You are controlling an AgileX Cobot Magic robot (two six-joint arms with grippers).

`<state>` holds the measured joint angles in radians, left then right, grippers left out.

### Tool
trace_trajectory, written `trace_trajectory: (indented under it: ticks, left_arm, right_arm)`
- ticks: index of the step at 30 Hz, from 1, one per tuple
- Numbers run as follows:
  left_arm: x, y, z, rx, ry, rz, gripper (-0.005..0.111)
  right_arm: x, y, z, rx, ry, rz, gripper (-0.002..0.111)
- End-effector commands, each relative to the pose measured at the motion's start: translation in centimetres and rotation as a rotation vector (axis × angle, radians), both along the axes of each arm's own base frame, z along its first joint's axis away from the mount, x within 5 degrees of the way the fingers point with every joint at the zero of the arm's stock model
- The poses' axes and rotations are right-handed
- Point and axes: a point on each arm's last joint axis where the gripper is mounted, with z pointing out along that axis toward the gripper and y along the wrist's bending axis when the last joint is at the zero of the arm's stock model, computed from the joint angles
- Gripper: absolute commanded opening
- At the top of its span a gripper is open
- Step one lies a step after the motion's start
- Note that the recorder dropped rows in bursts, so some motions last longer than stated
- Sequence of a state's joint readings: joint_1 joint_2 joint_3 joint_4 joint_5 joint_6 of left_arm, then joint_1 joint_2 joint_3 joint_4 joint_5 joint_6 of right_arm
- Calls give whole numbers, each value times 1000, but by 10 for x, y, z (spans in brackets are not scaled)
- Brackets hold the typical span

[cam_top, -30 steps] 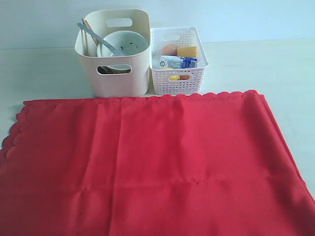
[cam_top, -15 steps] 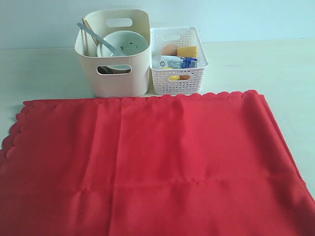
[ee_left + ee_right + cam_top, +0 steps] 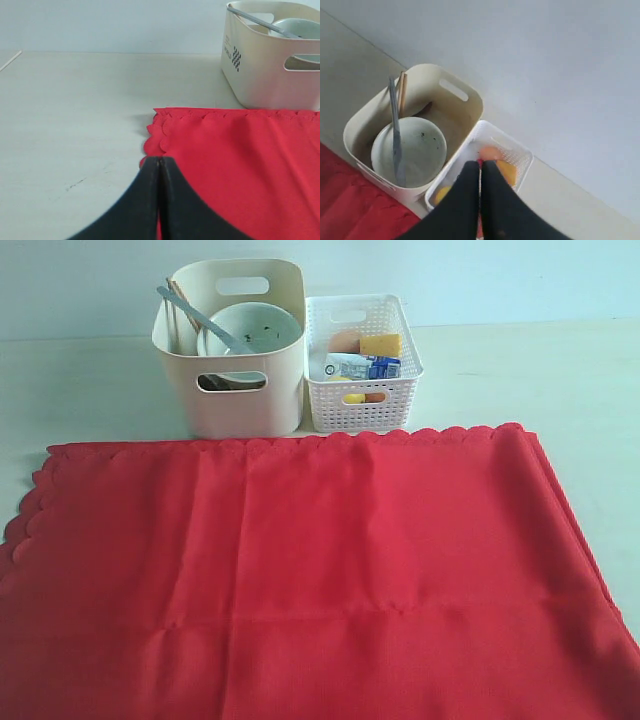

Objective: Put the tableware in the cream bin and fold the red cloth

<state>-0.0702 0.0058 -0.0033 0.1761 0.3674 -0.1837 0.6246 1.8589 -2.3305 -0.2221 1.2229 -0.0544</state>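
The red cloth lies spread flat across the near table, its scalloped far edge just in front of both bins. Behind it, the cream bin holds the pale speckled bowl, the metal knife and the chopsticks. Neither arm shows in the exterior view. My left gripper is shut, low near the cloth's scalloped left edge, with nothing visibly held. My right gripper is shut, high up, looking down on the cream bin and bowl.
A smaller white lattice basket stands against the cream bin's right side, holding yellow cheese, a milk carton and other food. Bare pale table lies left of the bins and right of the basket.
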Motion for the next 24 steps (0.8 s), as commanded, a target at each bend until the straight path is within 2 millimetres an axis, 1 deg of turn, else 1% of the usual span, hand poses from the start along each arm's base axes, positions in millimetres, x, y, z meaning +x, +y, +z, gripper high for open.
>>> trace_trajectory:
  ticks: [1,4,7,10,15,17,20,22,24]
  left_arm:
    - [0,0,0,-12,-9,0,0]
    - [0,0,0,-12,-9,0,0]
    - [0,0,0,-12,-9,0,0]
    - [0,0,0,-12,-9,0,0]
    - [0,0,0,-12,-7,1,0]
    - [0,0,9,-13,-17,1,0]
    - [3,0,28,-13,-21,1,0]
    - [7,-1,44,-13,-18,1,0]
    - [13,-1,58,-12,-7,1,0]
  right_arm:
    - [-12,-29,25,51,-47,-32,2]
    - [-20,-47,40,74,-80,-55,2]
    - [-29,-59,51,81,-112,-66,2]
    - [-37,-67,60,81,-143,-77,2]
    - [-50,-74,71,94,-175,-81,2]
    - [-54,-78,75,93,-191,-89,2]
    - [-59,-81,79,98,-201,-90,2]
    - [-61,-82,77,91,-194,-89,2]
    - [-61,-82,71,77,-171,-89,2]
